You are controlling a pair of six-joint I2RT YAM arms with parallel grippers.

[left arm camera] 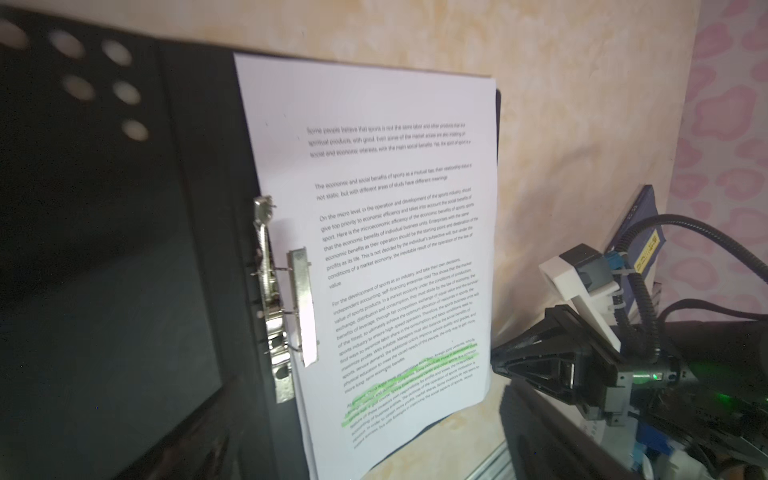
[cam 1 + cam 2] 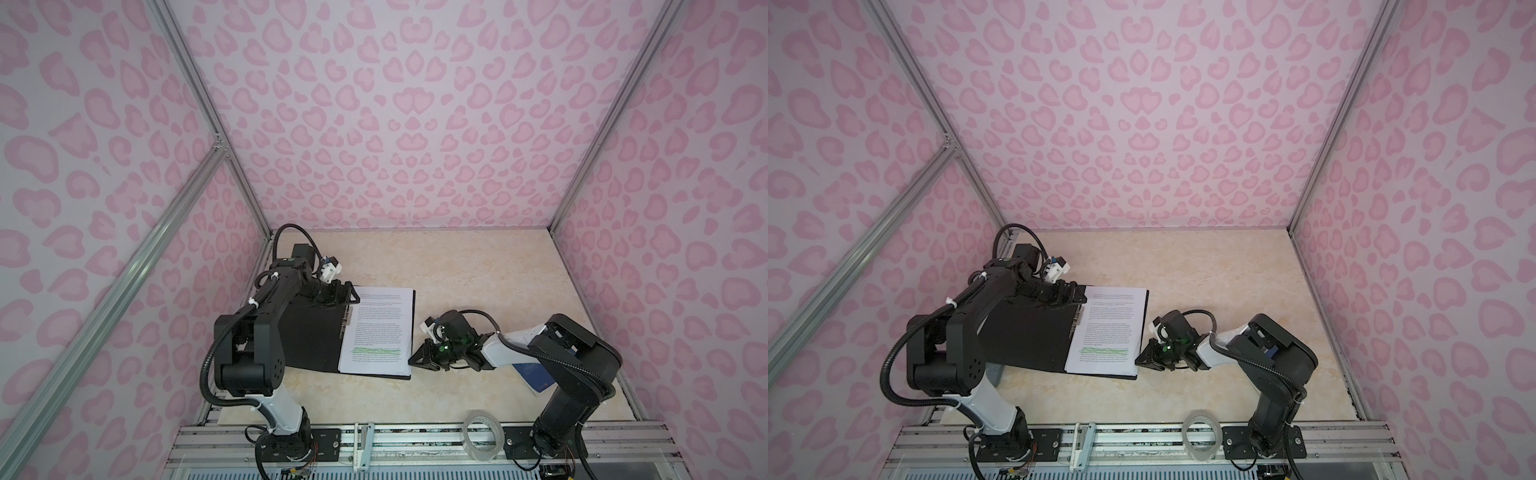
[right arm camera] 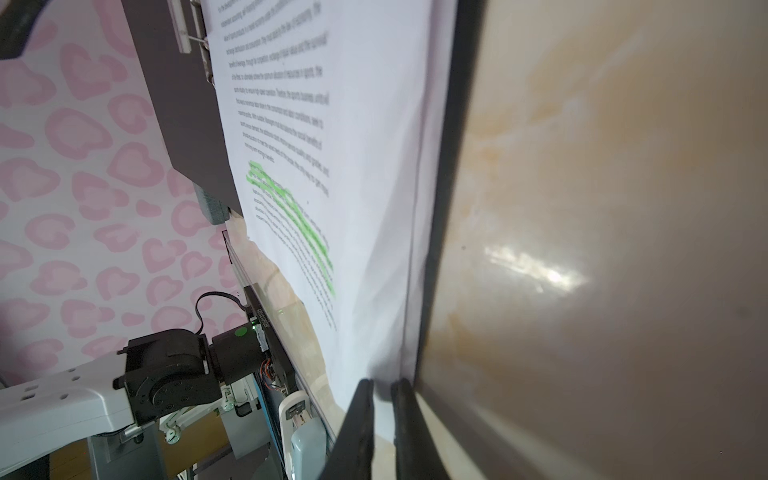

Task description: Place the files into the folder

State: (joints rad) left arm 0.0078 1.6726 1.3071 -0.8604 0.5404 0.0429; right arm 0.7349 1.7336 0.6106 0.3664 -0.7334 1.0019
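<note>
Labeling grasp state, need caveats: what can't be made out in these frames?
- Sheet count of the files: top sheet covers any beneath, every view.
- Right gripper, right wrist view: tips at the files' edge, pinch or not unclear.
- Blue booklet, both top views: mostly behind the right arm.

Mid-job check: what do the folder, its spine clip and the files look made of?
The folder: matte black inside, plastic or coated board, can't tell which. The spine clip: bright silver glints, likely metal. The files: thin white printed paper, lightly creased near one edge.
</note>
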